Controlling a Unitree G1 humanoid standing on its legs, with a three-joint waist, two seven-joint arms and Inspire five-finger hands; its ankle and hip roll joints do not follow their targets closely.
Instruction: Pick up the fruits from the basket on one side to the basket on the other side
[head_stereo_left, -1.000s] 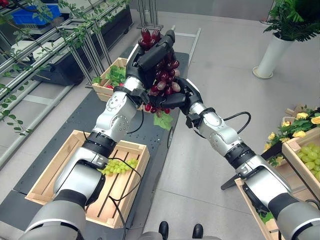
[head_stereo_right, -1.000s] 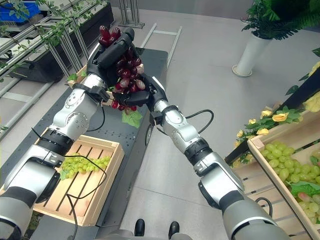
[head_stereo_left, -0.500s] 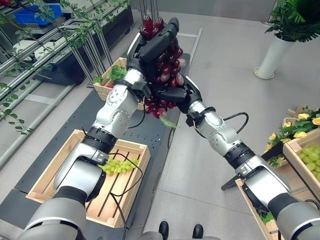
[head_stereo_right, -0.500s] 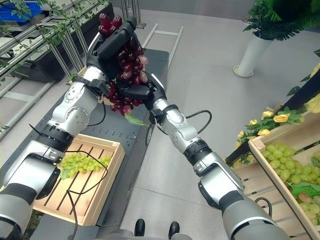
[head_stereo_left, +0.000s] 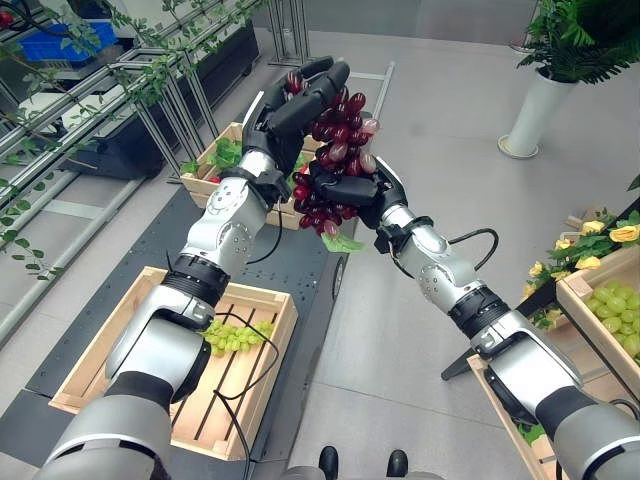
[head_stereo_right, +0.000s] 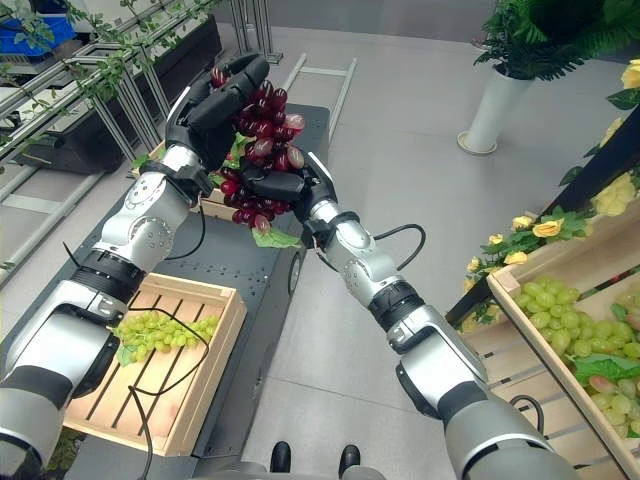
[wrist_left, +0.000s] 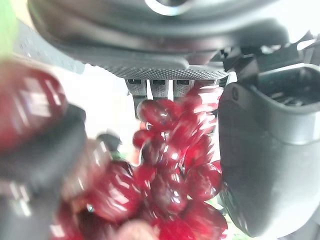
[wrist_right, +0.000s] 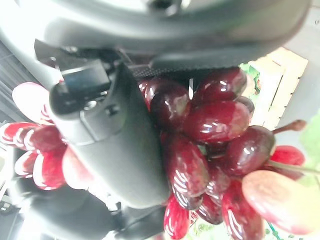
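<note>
A bunch of red grapes (head_stereo_left: 335, 145) with a green leaf at its lower end hangs in the air above the dark cart (head_stereo_left: 130, 270), held between both hands. My left hand (head_stereo_left: 283, 112) lies over the bunch's top and far side, fingers curled over it; the berries (wrist_left: 170, 185) sit between its fingers and thumb. My right hand (head_stereo_left: 368, 188) grips the lower part from the near side, with its thumb (wrist_right: 125, 145) pressed across the berries (wrist_right: 215, 120).
A slatted wooden crate (head_stereo_left: 100, 365) on the cart holds green grapes (head_stereo_left: 235, 335). A second crate with leaves (head_stereo_left: 215, 165) stands further back. Crates with green grapes (head_stereo_right: 570, 320) and yellow flowers are at the right. A white planter (head_stereo_left: 528, 110) and metal racks stand behind.
The right hand has risen slightly, while the left hand has stayed at about the same height. The left hand's fingers look more spread over the top. The camera has shifted a little.
</note>
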